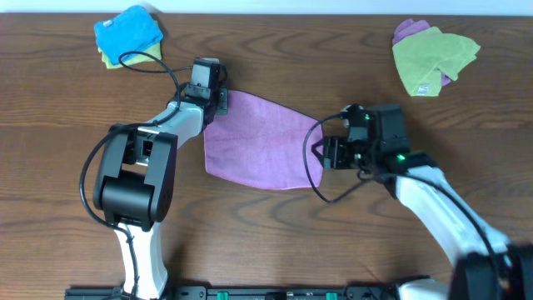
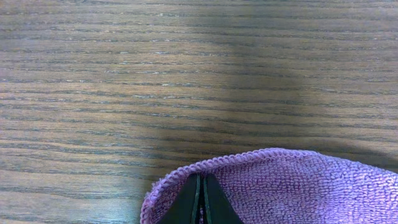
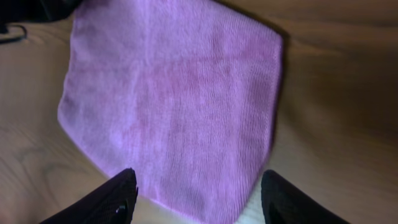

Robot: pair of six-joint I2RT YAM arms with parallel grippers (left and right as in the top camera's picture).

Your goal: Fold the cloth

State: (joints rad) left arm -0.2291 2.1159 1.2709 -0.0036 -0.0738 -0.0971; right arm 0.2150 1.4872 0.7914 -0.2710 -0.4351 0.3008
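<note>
The purple cloth (image 1: 260,140) lies spread flat on the wooden table between my two arms. My left gripper (image 1: 213,107) is at its far left corner. In the left wrist view the jaws (image 2: 201,198) are shut on the cloth (image 2: 298,186), whose hemmed corner curls around the fingertips. My right gripper (image 1: 326,150) hovers just above the cloth's right edge. In the right wrist view its fingers (image 3: 198,196) are wide open and empty, with the cloth (image 3: 174,99) spread out ahead of them.
A bright blue cloth on a yellow one (image 1: 127,35) lies at the back left. A lime-green cloth on another purple one (image 1: 431,55) lies at the back right. Black cables loop near both grippers.
</note>
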